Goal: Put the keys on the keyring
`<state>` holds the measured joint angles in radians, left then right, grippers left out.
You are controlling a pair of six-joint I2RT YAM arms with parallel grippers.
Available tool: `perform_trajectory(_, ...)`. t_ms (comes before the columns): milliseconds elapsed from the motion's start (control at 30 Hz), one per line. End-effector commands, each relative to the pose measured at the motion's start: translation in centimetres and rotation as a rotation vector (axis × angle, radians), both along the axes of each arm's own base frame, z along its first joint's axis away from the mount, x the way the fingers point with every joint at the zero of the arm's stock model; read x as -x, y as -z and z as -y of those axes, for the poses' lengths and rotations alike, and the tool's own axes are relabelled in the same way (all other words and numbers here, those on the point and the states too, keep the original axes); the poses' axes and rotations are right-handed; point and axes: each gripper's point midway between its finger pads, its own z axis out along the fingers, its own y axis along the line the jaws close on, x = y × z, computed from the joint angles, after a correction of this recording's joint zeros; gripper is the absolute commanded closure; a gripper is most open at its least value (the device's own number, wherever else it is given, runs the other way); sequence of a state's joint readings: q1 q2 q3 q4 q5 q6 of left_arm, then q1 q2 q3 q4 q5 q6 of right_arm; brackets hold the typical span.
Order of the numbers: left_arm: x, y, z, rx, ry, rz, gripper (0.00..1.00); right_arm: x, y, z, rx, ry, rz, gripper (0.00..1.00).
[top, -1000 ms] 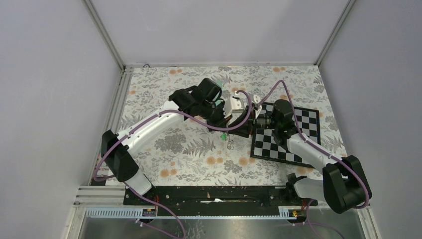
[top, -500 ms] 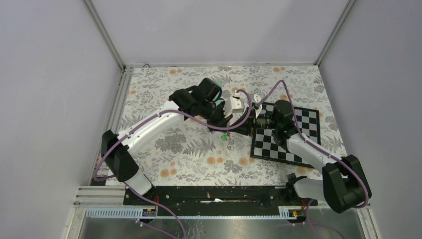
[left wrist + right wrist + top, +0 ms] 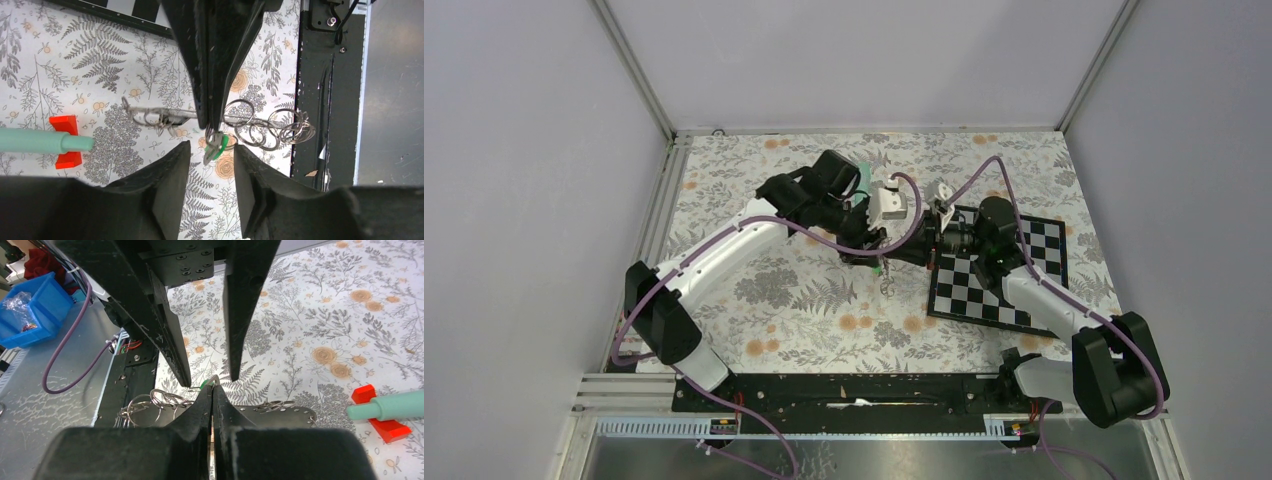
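Observation:
My right gripper (image 3: 212, 389) is shut on the keyring, a dark flat strap (image 3: 280, 415) with rivets and several wire rings (image 3: 150, 405), and holds it above the floral table. In the left wrist view the strap shows edge-on at the right gripper's tip (image 3: 209, 124). The green-headed key (image 3: 218, 146) sits just below that tip, between the fingers of my open left gripper (image 3: 211, 150). I cannot tell whether it hangs from a ring. In the top view the grippers meet mid-table: left (image 3: 876, 255), right (image 3: 896, 258), the green key (image 3: 879, 268) between them. The darker plain key cannot be made out.
A teal stick with a red base (image 3: 45, 141) lies on the table beside the strap; it also shows in the right wrist view (image 3: 385, 407). A checkerboard (image 3: 1014, 270) lies under the right arm. The black base rail (image 3: 325, 100) runs along the near edge.
The left wrist has turned and shifted slightly to the back-left, and the right gripper has edged left with the strap. The green key stays between the two grippers.

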<state>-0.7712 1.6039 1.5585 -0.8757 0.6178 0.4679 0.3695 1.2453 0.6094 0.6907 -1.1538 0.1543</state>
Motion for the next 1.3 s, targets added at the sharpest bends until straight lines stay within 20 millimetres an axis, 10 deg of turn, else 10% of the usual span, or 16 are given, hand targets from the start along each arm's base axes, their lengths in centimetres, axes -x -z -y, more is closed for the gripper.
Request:
perform_trajectory(0, -0.1, -3.4, -0.6, 0.129, 0.037, 0.044, 0.53, -0.5, -4.5, 0.3, -0.059, -0.011, 0.133, 1.00)
perform_trajectory(700, 0.1, -3.1, 0.4, 0.313, 0.144, 0.187, 0.29, 0.6, -5.4, 0.9, -0.083, -0.076, 0.164, 1.00)
perform_trajectory(1267, 0.6, -1.4, 1.5, 0.303, 0.167, 0.088, 0.85, 0.7, -5.3, 1.0, -0.088, -0.071, 0.168, 1.00)
